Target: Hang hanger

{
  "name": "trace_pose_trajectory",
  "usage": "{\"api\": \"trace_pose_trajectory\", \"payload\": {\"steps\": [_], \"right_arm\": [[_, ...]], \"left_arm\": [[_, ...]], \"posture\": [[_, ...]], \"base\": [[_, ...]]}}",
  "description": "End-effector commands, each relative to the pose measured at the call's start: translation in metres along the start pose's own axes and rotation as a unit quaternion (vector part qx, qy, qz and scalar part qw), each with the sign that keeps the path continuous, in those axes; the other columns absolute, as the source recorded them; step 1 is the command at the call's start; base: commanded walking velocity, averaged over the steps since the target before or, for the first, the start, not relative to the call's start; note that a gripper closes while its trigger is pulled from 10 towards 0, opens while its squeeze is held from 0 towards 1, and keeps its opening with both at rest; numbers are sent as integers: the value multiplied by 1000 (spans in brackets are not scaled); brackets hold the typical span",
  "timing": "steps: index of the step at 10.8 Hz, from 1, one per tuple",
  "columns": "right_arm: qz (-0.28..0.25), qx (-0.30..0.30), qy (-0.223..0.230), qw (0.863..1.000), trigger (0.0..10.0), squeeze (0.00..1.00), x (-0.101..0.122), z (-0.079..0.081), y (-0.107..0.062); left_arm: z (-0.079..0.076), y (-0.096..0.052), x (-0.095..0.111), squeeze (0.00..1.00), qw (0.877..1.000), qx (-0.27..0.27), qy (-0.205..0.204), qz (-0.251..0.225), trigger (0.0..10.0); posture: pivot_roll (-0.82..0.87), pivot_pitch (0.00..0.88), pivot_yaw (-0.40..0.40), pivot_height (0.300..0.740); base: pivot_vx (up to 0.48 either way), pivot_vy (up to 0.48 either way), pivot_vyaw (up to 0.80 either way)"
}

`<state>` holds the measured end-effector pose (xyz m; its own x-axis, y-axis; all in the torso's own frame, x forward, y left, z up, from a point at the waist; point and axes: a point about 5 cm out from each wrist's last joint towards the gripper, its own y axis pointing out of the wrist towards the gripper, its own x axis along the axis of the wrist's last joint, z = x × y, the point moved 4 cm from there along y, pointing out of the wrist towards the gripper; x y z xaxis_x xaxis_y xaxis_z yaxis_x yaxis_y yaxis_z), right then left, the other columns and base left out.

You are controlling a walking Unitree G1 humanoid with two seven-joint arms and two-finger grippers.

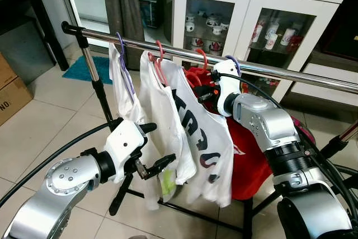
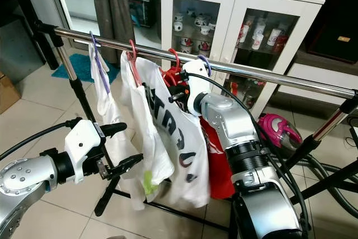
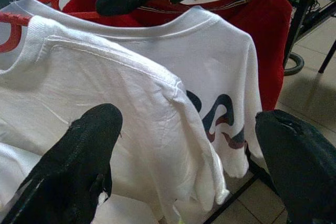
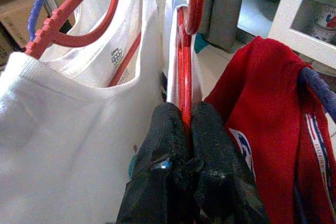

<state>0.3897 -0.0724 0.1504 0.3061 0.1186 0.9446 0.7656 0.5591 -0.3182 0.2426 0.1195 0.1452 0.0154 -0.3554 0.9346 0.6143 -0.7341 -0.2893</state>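
Observation:
A chrome rail point(image 1: 291, 74) carries several hangers with clothes. My right gripper point(image 4: 185, 116) is shut on the shoulder of a red hanger point(image 4: 184, 77) just below the rail, and the hanger's hook point(image 1: 201, 55) sits on the rail. A white T-shirt with dark lettering point(image 1: 207, 144) hangs from it. Behind it hangs a red shirt point(image 1: 249, 160) on a purple hanger point(image 1: 234, 62). My left gripper point(image 1: 159, 146) is open, low in front of another white shirt point(image 1: 162, 110), with its fingers point(image 3: 79, 166) spread and holding nothing.
A purple hanger point(image 1: 120, 40) with a white garment hangs at the rail's left end by the rack's upright pole point(image 1: 98, 88). A white glass-door cabinet point(image 1: 251, 15) stands behind. A pink vacuum cleaner point(image 2: 277, 127) and its hose lie at the right. Cardboard boxes point(image 1: 8, 93) stand at the left.

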Motion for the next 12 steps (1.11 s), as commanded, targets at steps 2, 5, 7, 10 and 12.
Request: {"api": "trace_pose_trajectory", "payload": {"steps": [2, 5, 7, 10, 12], "right_arm": [[-34, 1, -2, 999, 0, 0, 11, -4, -4], [-34, -1, -23, 999, 10000, 0, 11, -5, -7], [-40, -8, 0, 999, 10000, 847, 12, -1, -1], [-43, -29, -2, 999, 10000, 0, 18, -4, 4], [-38, -28, -5, 999, 10000, 0, 17, -1, 7]], "left_arm": [[1, 3, 0, 0, 1000, -2, 6, 1, 10000], [1, 4, 0, 0, 1000, -5, 6, 0, 10000], [1, 6, 1, 0, 1000, -5, 7, -2, 10000], [0, 5, 0, 0, 1000, -4, 7, -1, 10000], [0, 5, 0, 0, 1000, -2, 6, -1, 10000]], "posture": [[178, 0, -37, 740], [171, 0, -31, 740], [175, 0, -34, 740], [176, 0, -40, 740], [177, 0, -44, 740]], "base": [[0, 0, 0], [0, 0, 0], [0, 0, 0], [0, 0, 0], [0, 0, 0]]}}
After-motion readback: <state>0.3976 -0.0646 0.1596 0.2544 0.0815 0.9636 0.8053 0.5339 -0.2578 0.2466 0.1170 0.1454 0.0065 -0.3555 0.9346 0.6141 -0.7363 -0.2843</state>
